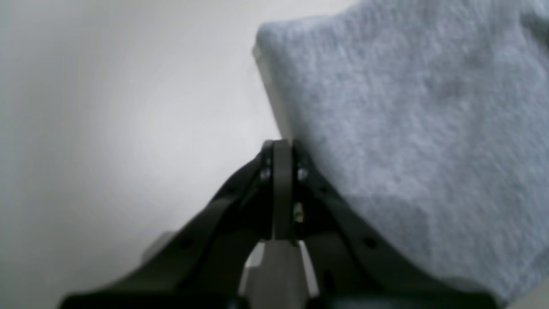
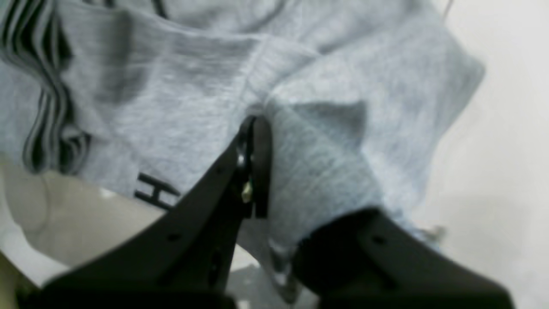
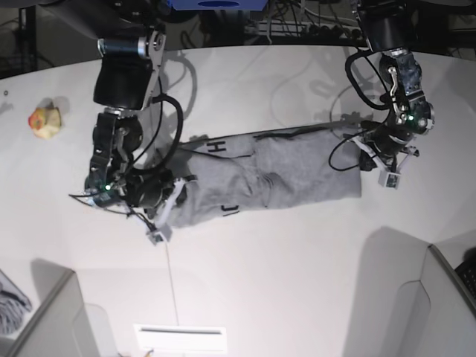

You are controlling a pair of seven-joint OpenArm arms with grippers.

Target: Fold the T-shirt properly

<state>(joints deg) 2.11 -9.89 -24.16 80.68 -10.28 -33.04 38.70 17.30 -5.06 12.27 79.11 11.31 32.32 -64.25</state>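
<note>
The heather-grey T-shirt point(image 3: 275, 175) lies stretched left to right across the table, with black letters point(image 3: 217, 146) showing on its left part. My right gripper point(image 3: 165, 199) is at the shirt's left end. In the right wrist view it point(image 2: 274, 146) is shut on a bunched fold of the T-shirt point(image 2: 326, 163), near a black letter H point(image 2: 156, 193). My left gripper point(image 3: 366, 160) is at the shirt's right edge. In the left wrist view its jaws point(image 1: 282, 148) are shut, with the plain grey T-shirt point(image 1: 407, 128) edge meeting their tips.
A small yellow-and-red toy point(image 3: 44, 123) lies at the far left. A darker striped cloth scrap point(image 3: 11, 301) sits at the bottom left corner. A thin cable point(image 3: 172, 275) runs toward a white sheet point(image 3: 178, 338) at the front edge. Grey partitions point(image 3: 439, 312) stand at both front corners.
</note>
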